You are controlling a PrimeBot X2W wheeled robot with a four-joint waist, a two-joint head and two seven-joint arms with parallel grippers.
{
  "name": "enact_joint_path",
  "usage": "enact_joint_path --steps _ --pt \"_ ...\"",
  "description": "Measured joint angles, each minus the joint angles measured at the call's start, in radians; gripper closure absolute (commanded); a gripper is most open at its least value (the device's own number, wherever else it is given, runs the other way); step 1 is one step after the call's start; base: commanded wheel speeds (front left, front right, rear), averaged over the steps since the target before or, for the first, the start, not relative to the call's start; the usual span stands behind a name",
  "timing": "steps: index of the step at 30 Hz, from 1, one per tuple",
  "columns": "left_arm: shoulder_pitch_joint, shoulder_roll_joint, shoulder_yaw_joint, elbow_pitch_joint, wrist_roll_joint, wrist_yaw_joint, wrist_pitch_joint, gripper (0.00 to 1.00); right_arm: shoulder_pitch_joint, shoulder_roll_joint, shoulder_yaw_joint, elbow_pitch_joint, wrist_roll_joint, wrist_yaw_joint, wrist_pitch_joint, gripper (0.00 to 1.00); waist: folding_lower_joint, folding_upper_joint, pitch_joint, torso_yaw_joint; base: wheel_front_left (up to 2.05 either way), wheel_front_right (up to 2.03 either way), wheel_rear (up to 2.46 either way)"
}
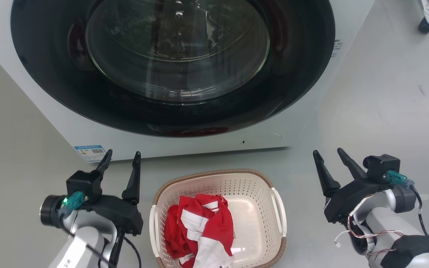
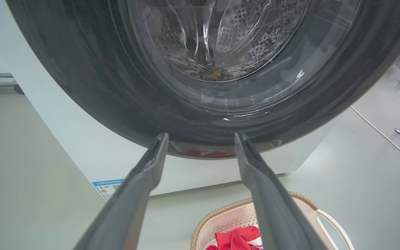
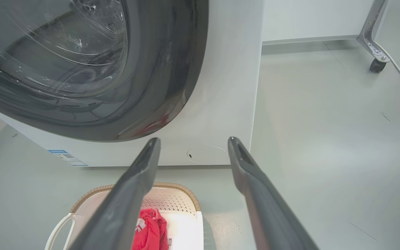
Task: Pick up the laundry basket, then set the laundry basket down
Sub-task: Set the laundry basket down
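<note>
We hold the left gripper (image 1: pixel 123 152) and the right gripper (image 1: pixel 327 150) empty, fingers spread wide, flanking the laundry basket (image 1: pixel 218 172), which sits on the floor (image 1: pixel 367 111) between them, before the washing machine (image 1: pixel 207 145). This stance, we judge, sets each gripper beside a white handle (image 1: pixel 279 210) for a level two-armed lift that keeps the red-and-white cloth (image 1: pixel 203 227) inside.

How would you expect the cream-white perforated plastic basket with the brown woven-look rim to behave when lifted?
The cream-white perforated plastic laundry basket looks moulded and stiff, so it should probably keep its shape. Holding a crumpled red-and-white cloth, it is likely light. The cloth lies toward the robot's left, so it may tip slightly there.
</note>
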Motion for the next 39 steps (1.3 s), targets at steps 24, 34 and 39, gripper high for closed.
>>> enact_joint_path --steps 24,34,39 --pt "0.376 0.049 0.113 -0.46 0.107 0.084 -0.003 0.0 0.291 -0.099 -0.161 -0.459 -0.169 -0.121 0.0 0.0 0.0001 0.0001 -0.114 -0.017 0.0 0.0 0.0" --pt "0.456 0.036 0.157 -0.512 0.114 0.085 -0.003 0.0 0.39 -0.102 -0.213 -0.536 -0.197 -0.126 0.0 0.0 0.0001 0.0 -0.138 -0.015 0.0 0.0 0.0" --pt "0.486 0.016 0.183 -0.53 0.122 0.085 0.01 0.0 0.426 -0.101 -0.232 -0.556 -0.217 -0.126 0.0 0.0 0.0001 0.0 -0.145 -0.015 0.0 0.0 0.0"
